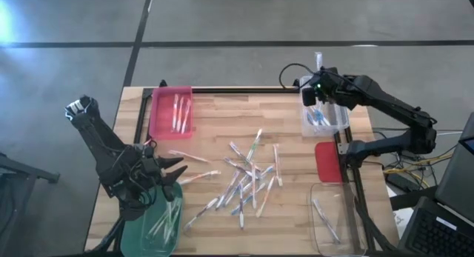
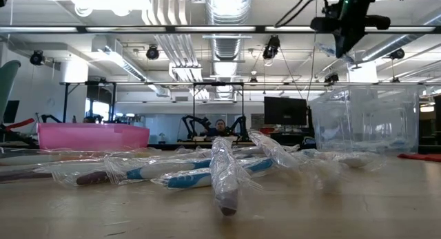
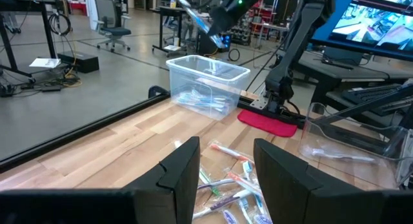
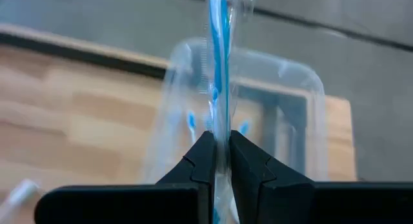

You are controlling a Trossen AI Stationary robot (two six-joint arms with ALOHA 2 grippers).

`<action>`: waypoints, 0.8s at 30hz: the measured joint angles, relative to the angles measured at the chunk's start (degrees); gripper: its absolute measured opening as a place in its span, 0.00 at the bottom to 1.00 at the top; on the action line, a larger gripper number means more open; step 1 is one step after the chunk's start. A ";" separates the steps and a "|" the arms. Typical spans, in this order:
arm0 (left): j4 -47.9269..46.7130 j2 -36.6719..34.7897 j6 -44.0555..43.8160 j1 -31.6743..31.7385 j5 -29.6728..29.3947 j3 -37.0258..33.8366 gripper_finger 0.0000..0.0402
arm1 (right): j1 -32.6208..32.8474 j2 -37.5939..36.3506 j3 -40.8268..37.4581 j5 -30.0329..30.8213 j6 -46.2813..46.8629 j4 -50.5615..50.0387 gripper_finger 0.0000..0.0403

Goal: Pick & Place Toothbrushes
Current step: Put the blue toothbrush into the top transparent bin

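Wooden table [image 1: 215, 124] bears scattered toothbrushes [image 1: 248, 179] and bins [image 1: 172, 112].

toothbrush heap [image 1: 248, 179] crowding table centre, bare wood [image 1: 222, 120] between pink bin [image 1: 172, 113] and clear bin [image 1: 324, 118]

Grey concrete floor [image 1: 222, 16]; bright ceiling lights [image 2: 227, 1] (exposed ducts); office chair [image 3: 115, 20].
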 joint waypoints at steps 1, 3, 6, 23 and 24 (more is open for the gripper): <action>-0.01 0.00 0.00 0.00 -0.01 0.00 0.38 | -1.46 0.14 0.00 -1.34 -1.22 -0.80 0.05; 0.01 0.00 0.00 0.00 -0.01 0.00 0.38 | -4.17 0.36 0.00 -4.07 -4.01 -1.75 0.05; 0.01 0.00 0.00 0.00 0.01 0.00 0.38 | -7.12 0.65 0.02 -7.03 -5.57 -2.55 0.05; -0.01 0.00 0.01 0.02 0.00 0.00 0.38 | -11.52 10.78 -0.04 -13.51 -6.81 -10.20 0.05; 0.00 0.00 0.00 0.02 0.00 0.00 0.38 | -11.52 11.50 -0.07 -13.57 -6.51 -10.41 0.05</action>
